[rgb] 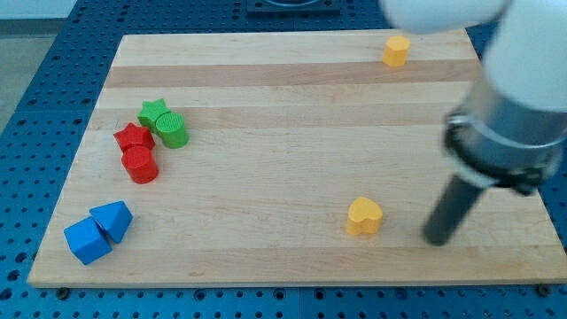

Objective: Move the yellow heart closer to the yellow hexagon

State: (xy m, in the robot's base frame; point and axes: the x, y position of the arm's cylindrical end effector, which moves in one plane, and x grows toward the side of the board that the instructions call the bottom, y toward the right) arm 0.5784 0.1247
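One yellow heart [364, 215] sits just left of my tip [436, 240]; yellow hexagon [396, 50] lies far above, top of frame; I carry no jaws.

Near the board's [266, 133] bottom edge, right of centre: the yellow heart [364, 216]; just to its right, apart from it, my tip [436, 238]. Far up at the top right: the yellow hexagon [396, 50]. At the left, clustered: green star [153, 112], green cylinder [172, 130], red star [133, 137], red cylinder [141, 165]. Bottom left, touching: blue cube [87, 240] and blue prism [113, 218].
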